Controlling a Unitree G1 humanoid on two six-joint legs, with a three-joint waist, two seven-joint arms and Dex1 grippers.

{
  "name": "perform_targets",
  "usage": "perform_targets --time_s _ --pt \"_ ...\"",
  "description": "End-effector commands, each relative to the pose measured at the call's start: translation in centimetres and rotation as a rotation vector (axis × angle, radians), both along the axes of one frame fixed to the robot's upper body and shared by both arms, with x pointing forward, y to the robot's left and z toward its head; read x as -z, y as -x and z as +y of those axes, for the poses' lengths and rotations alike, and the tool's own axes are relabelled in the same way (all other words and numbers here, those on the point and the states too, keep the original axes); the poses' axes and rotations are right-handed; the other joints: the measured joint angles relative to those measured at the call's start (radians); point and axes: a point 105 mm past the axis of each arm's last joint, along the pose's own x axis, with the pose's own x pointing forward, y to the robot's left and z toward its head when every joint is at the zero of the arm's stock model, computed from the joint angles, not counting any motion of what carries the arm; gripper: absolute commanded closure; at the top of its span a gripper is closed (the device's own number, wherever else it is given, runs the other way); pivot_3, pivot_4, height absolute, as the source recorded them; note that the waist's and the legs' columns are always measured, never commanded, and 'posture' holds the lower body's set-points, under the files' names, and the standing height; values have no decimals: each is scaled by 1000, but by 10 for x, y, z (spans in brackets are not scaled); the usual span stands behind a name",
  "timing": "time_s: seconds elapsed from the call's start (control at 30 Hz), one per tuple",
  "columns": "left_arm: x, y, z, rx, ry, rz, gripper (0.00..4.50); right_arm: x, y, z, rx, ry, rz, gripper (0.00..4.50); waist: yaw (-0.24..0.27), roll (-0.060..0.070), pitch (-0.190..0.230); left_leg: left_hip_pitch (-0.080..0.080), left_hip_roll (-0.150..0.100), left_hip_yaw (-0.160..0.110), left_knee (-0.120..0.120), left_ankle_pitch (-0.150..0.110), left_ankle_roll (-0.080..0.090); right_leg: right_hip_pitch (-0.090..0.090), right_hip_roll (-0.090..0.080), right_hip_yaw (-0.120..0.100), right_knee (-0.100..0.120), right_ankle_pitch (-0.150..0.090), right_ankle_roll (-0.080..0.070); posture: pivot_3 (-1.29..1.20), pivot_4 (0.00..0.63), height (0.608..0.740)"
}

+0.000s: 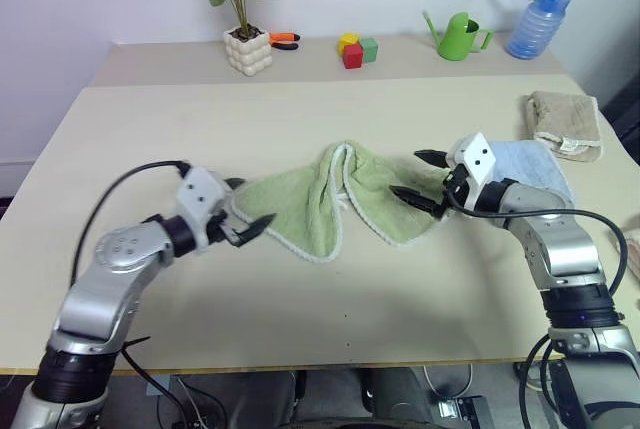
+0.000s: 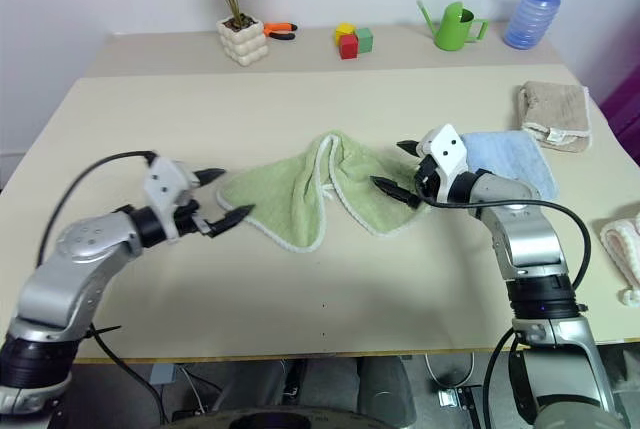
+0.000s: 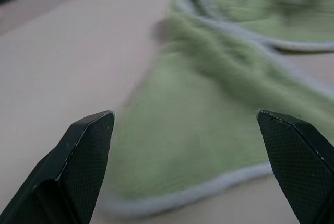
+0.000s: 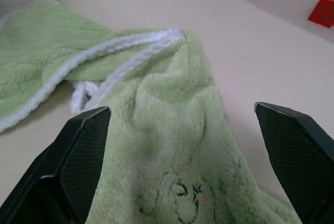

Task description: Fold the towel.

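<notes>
Table (image 1: 300,319) first — pale beige, with a raised shelf along its far edge. Near the middle lies the towel (image 1: 330,199), light green with white edging, rumpled and bunched into a ridge at its centre, both ends flat on the surface. Just right of it sits a folded light blue towel (image 1: 535,164), and farther right a beige towel (image 1: 565,121). The left gripper (image 1: 250,204) hangs at the green towel's left end, fingers spread wide around its edge, pinching nothing. The right gripper (image 1: 420,177) — equally wide apart — straddles the right end, where a small embroidered face (image 4: 185,203) shows.
</notes>
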Motion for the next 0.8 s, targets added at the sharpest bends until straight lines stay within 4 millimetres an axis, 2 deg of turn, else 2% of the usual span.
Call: perform_targets --time_s 0.03,0.13,0.3,0.37,0.47,0.6,0.7,0.8 --pt "1 8 -31 123 -32 1 38 -12 7 0 19 -15 -59 0 -1 0 0 0 0 0 0 0 -1 0 0 0 0 0 0 0 150 732" --pt "14 18 -53 219 -74 64 38 -8 13 -4 54 -24 -51 0 -4 0 0 0 0 0 0 0 0 0 0 0 0 0 0 0 150 732" --pt "32 27 -61 277 -167 99 38 -5 18 -2 66 -24 -42 0 -6 0 0 0 0 0 0 -1 2 0 1 0 1 0 0 0 150 732" --pt "39 34 -71 325 -198 105 38 -7 15 -4 74 -25 -47 0 -3 0 0 0 0 0 0 -1 2 0 1 0 1 0 0 0 150 732" --pt "43 25 -77 280 -208 95 38 -10 13 -5 78 -31 -57 0 1 0 0 0 0 0 0 -1 2 0 0 0 0 0 0 0 150 732" --pt "54 21 -72 259 -260 108 38 -9 14 -2 76 -33 -56 0 -1 0 0 0 0 0 1 -1 2 0 1 0 0 0 0 0 150 732" --pt "62 16 -66 216 -275 127 911 -9 14 -1 76 -36 -60 0 -1 1 0 1 0 0 1 -1 2 1 1 0 1 0 0 0 150 732" --pt "62 13 -62 188 -262 128 2379 -11 15 -1 78 -35 -63 0 -1 0 0 1 0 0 1 -1 2 1 1 0 1 0 0 0 150 732"
